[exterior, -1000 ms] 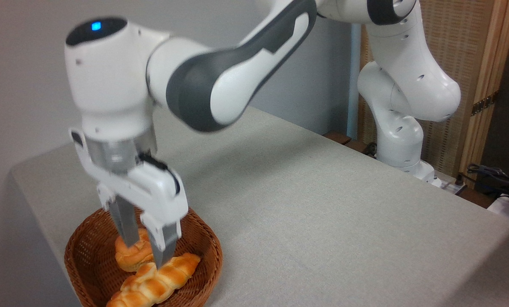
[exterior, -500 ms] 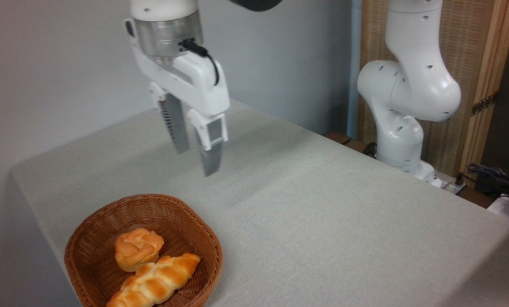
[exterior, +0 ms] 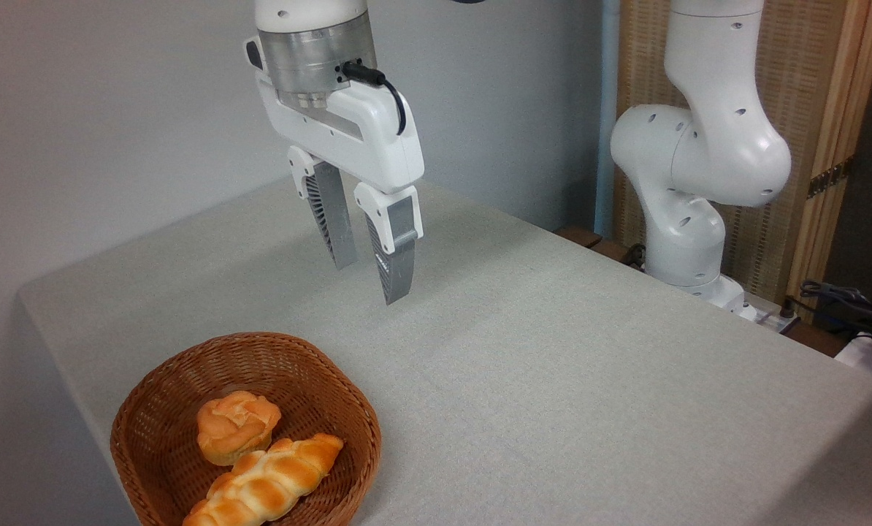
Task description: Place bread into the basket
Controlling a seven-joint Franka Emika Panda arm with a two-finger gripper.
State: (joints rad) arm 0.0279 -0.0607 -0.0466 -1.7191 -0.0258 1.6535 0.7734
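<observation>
Bread: lying in the basket, well below the gripper and off to its left, one end running out of frame at the bottom
Bun: same basket, touching the bread's upper side
Basket: sits on the table near its front-left corner
Gripper: up in the air, fingers apart, holding nothing, pointing down
Table: grey cloth top, arm's base at its far right edge
</observation>
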